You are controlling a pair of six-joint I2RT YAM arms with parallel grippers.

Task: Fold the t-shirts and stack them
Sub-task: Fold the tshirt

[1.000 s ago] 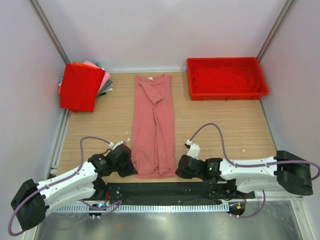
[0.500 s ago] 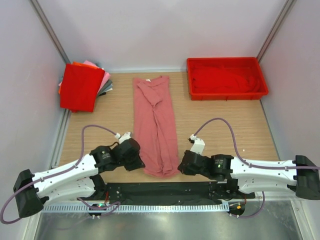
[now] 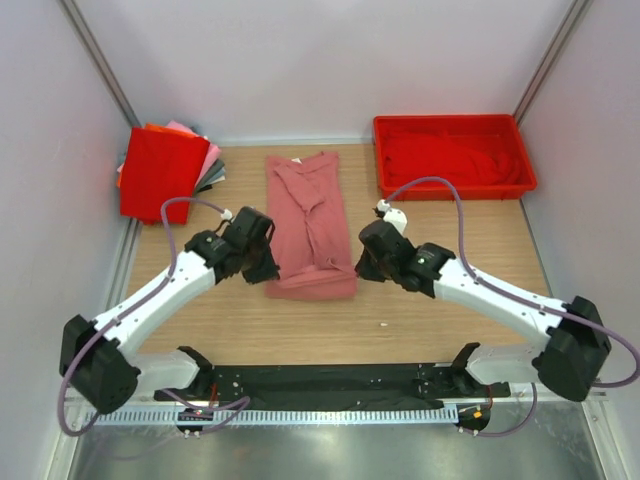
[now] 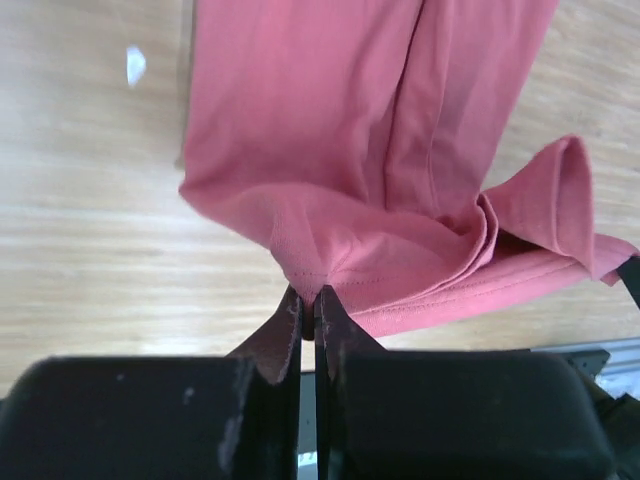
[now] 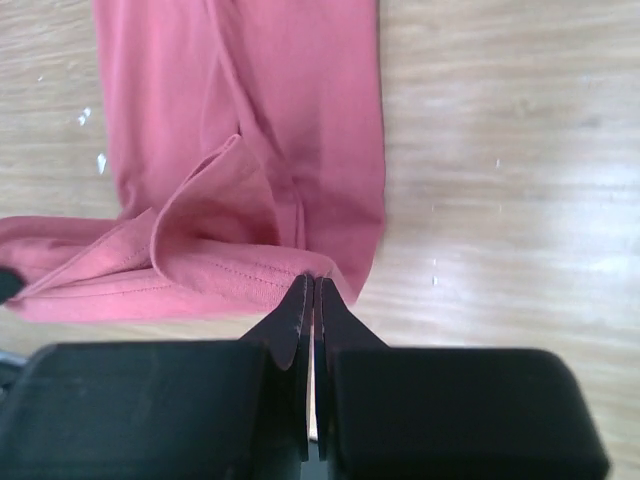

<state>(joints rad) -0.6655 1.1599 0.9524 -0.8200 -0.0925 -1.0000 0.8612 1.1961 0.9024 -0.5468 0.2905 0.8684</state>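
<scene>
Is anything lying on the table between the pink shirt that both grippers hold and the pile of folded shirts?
Nothing visible: only bare table separates the pink shirt from the pile at the far left.

I saw the salmon-pink t-shirt (image 3: 308, 215) lying on the desk (image 3: 450, 300), its near end doubled back over itself. The left gripper (image 3: 271, 270) had its jaws at the shirt's left edge and the right gripper (image 3: 359, 267) at its right edge. The folded stack (image 3: 160, 172) lay far left of the shirt, and the red tray (image 3: 455, 190) far right.
</scene>
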